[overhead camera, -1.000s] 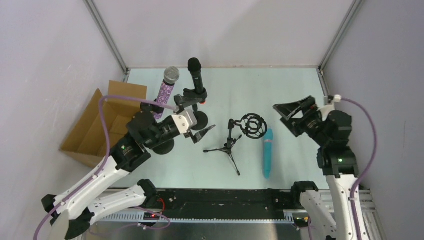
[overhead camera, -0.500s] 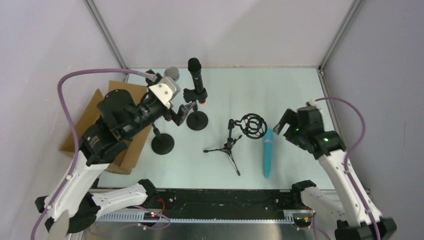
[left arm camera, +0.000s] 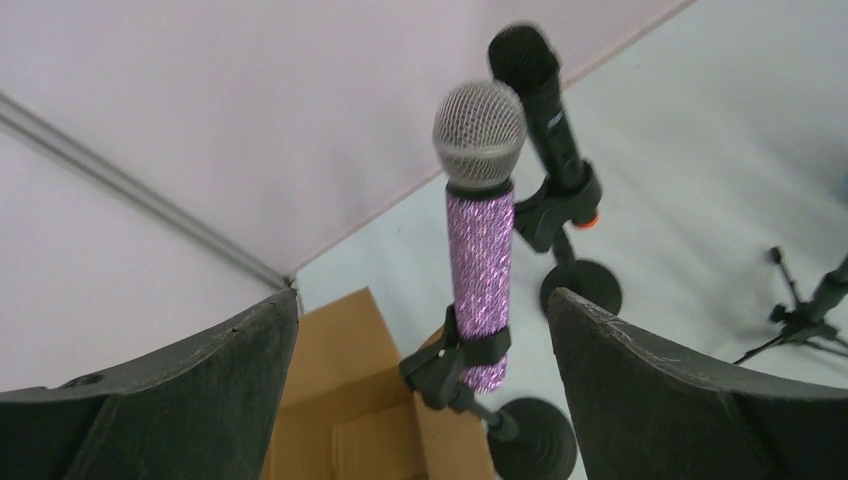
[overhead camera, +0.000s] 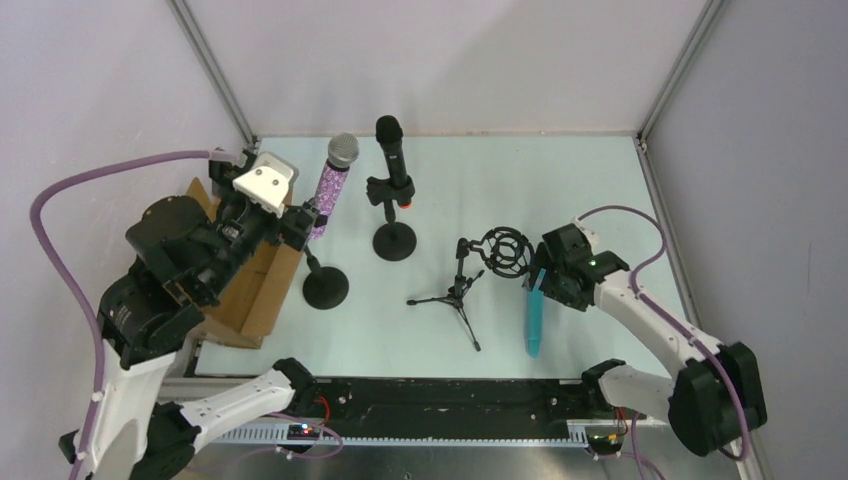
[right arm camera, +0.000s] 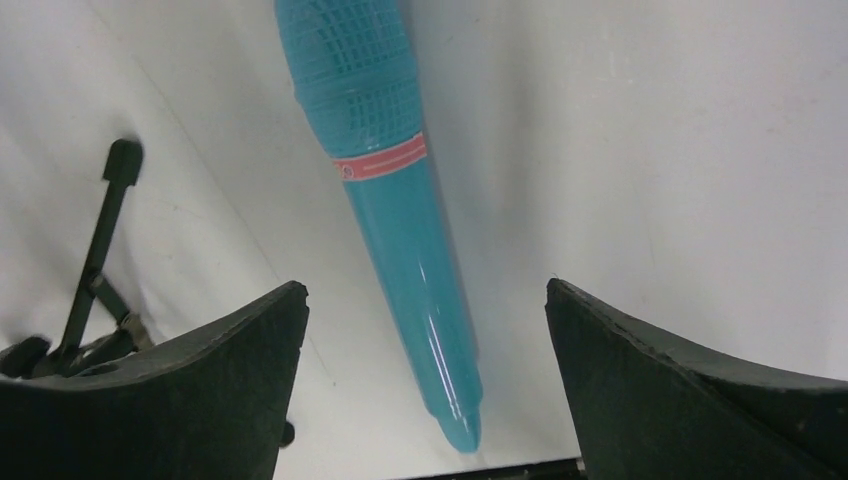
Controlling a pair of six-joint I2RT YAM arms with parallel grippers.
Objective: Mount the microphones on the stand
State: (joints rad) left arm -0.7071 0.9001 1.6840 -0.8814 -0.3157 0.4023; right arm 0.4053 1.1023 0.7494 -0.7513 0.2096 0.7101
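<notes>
My left claw [overhead camera: 300,218] has swung back to the left of the frame, away from the stands, and my right claw [right arm camera: 425,290] has dropped low over the blue mic [right arm camera: 400,230]. Both are spread wide and hold nothing. The right one's jaws stand either side of the blue mic, clear of it, as it lies flat right of centre beside the tripod stand [overhead camera: 460,290]. The purple mic [left arm camera: 478,270] and the black mic [left arm camera: 550,110] sit clipped upright on their round-base stands [overhead camera: 326,288], upper centre-left.
</notes>
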